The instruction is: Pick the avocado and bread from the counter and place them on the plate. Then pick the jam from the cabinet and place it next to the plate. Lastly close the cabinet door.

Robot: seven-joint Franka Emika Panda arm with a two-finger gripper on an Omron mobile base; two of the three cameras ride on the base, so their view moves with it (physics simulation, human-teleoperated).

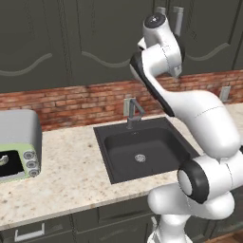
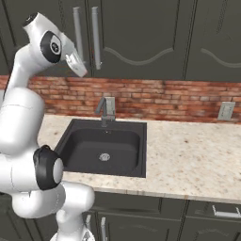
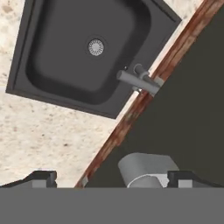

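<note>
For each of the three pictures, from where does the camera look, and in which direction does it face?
Left base view: behind the arm on its left, facing forward and down at the sink, counter and toaster oven; the arm rises at lower right.
Right base view: behind the arm on its right, facing the same sink and closed cabinet door; the arm rises at lower left.
Hand view: on the raised hand, looking down at the sink and faucet; the open gripper shows at the bottom.
Shared: sink, faucet, brick wall.
</note>
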